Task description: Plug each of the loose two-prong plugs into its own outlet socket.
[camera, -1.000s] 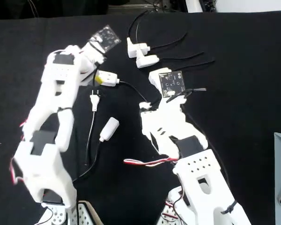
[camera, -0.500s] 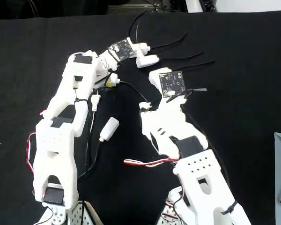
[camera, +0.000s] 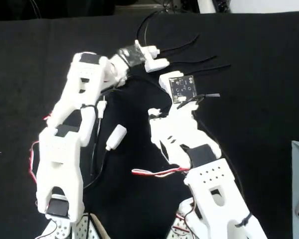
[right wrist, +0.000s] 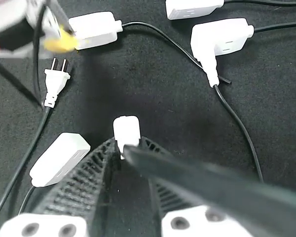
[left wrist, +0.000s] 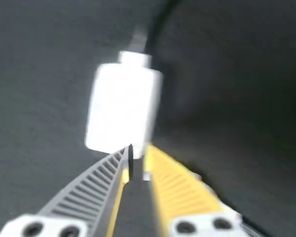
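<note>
Left wrist view — left gripper (left wrist: 133,157), grey and yellow fingers drawn together to a thin slit. The tips meet at the near edge of a white socket block (left wrist: 122,106), and a black cord (left wrist: 158,19) leaves the block's far end. Cannot tell whether anything is pinched in the slit.

Right wrist view — right gripper (right wrist: 124,148) set narrow, with its ribbed fingertips closed right by a small white plug (right wrist: 126,129) over the black table (right wrist: 153,94). A loose two-prong plug (right wrist: 55,78) lies flat on the table near the socket block. Its prongs are free and apart from the block. Its cord runs back past a second socket (right wrist: 59,158), which lies unplugged just beside the right gripper. Beyond these are a nearer outlet (right wrist: 219,38), its cord trailing back across the table, and a far outlet (right wrist: 193,7) at the frame edge.

High view: the left arm (camera: 72,119) stretches toward the far middle of the table and the right arm (camera: 189,139) is bent shorter beside it. The second socket lies between the two arms.
</note>
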### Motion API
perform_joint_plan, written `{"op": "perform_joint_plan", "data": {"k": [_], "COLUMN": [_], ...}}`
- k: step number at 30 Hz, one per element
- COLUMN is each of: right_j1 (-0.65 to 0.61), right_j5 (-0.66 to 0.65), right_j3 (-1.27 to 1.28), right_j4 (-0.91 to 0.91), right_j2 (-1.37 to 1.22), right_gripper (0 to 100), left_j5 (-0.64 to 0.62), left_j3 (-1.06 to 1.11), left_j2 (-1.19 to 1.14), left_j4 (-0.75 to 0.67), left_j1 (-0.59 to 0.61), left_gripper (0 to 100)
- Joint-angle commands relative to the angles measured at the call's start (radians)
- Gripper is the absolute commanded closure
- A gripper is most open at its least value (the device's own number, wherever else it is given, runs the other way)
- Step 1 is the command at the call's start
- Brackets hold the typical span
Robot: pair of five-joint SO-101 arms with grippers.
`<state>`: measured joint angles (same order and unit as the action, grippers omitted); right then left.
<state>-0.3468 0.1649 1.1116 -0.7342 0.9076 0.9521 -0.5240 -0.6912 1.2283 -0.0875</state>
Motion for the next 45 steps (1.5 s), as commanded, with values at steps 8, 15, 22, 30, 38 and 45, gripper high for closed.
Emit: {"op": "perform_joint_plan", "data": {"k": [8,15,22,30,38,45], "right_j1": [0.011,0.011,0.011,0.011,0.011,0.011], "right_j5": [0.0,0.0,0.0,0.0,-0.002,-0.002], "right_j3": [-0.007,-0.007,-0.005,-0.005,-0.005,-0.005], "right_j4": [0.018,0.018,0.018,0.018,0.02,0.02], "right_j2": [0.024,0.024,0.019,0.019,0.018,0.018], "right_gripper": [98.6,98.6,98.6,98.6,98.6,98.6], "left_j5": [-0.13,-0.181,-0.19,-0.138,-0.126,-0.072], "left_j3": [-0.041,-0.041,-0.051,-0.091,-0.206,-0.226], "left_j2": [0.169,0.209,0.074,-0.051,-0.181,-0.238], "left_j4": [0.331,0.18,-0.06,-0.193,-0.209,-0.216], "left_j1": [-0.136,-0.053,0.021,0.018,0.012,0.01], "left_gripper": [97,89,70,70,72,79]}}
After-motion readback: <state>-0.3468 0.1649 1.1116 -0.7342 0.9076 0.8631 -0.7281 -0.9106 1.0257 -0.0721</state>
